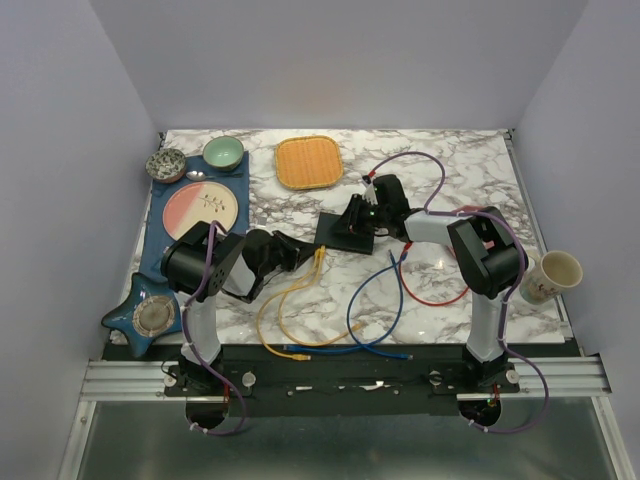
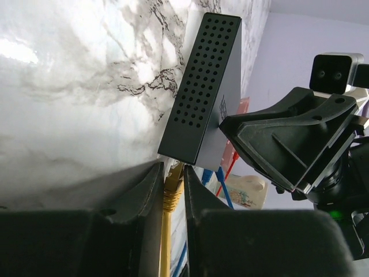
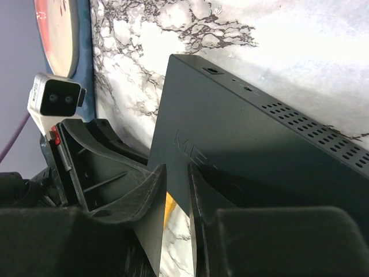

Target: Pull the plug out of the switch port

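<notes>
The switch (image 1: pixel 340 232) is a flat black box lying mid-table; its perforated side shows in the left wrist view (image 2: pixel 204 86). A yellow cable (image 1: pixel 285 310) runs to its near-left edge. My left gripper (image 1: pixel 303 255) (image 2: pixel 173 193) has its fingers pressed on both sides of the yellow plug (image 2: pixel 172 190), whose tip meets the switch's lower edge. From the far right, my right gripper (image 1: pixel 360 220) (image 3: pixel 177 187) is part open over a corner of the switch (image 3: pixel 242 144), both fingers above it.
Blue (image 1: pixel 375 300) and red (image 1: pixel 430 295) cables loop on the marble in front of the switch. A paper cup (image 1: pixel 555 272) sits at the right edge. A woven yellow tray (image 1: pixel 309 162) is at the back, and a plate (image 1: pixel 200 207) and bowls are on the left.
</notes>
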